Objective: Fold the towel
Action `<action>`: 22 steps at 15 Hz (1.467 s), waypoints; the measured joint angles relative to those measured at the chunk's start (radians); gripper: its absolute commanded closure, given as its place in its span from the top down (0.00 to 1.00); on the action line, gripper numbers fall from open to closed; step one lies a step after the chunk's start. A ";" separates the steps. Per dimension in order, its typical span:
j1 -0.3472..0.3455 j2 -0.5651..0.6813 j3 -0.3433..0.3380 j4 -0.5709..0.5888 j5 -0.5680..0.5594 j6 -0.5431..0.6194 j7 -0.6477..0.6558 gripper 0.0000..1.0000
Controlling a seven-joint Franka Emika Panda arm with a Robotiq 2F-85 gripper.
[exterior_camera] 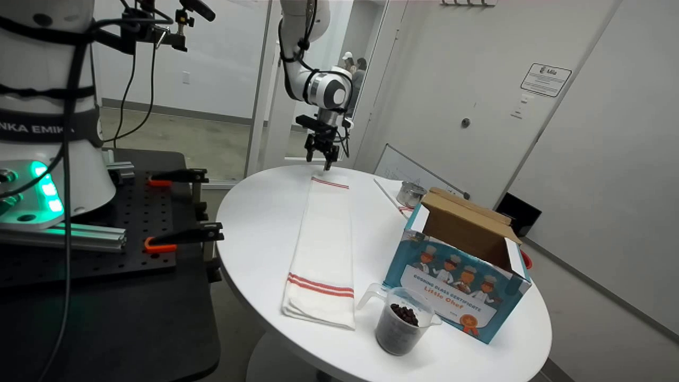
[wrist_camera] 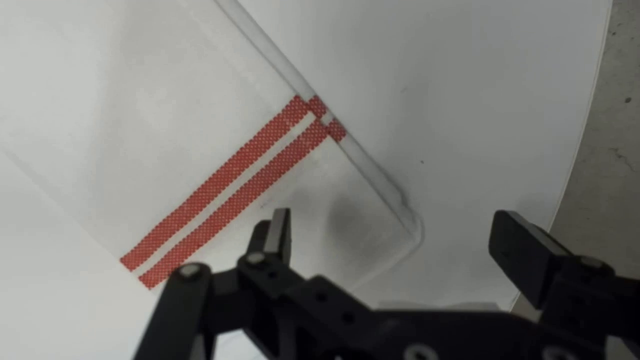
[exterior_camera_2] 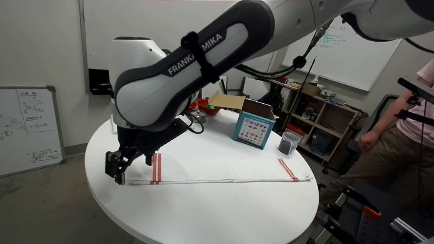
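Red-striped white towel (exterior_camera: 324, 252), flat, layered | Robotiq gripper (wrist_camera: 392, 225) spread wide, holding nothing | may catch only top layer, since edges sit offset

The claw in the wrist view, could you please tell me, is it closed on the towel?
No, the claw stands wide open, and the towel lies ungripped.

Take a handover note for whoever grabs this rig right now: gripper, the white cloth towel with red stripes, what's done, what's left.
Black two-finger gripper: open, empty, at a corner of the red-striped white cloth towel.
Towel: flat, in a long strip on the round white table.
Done: apparently folded lengthwise, layers showing along one edge.
Left: probably gripping that corner and folding the strip end over end.
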 measured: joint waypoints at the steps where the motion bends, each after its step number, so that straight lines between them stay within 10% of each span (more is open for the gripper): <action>1: 0.006 0.012 -0.003 0.014 -0.001 -0.004 0.000 0.98; 14: 0.031 0.129 -0.041 0.205 -0.005 -0.088 -0.004 0.03; 22: 0.026 0.131 -0.033 0.250 -0.005 -0.096 -0.008 0.03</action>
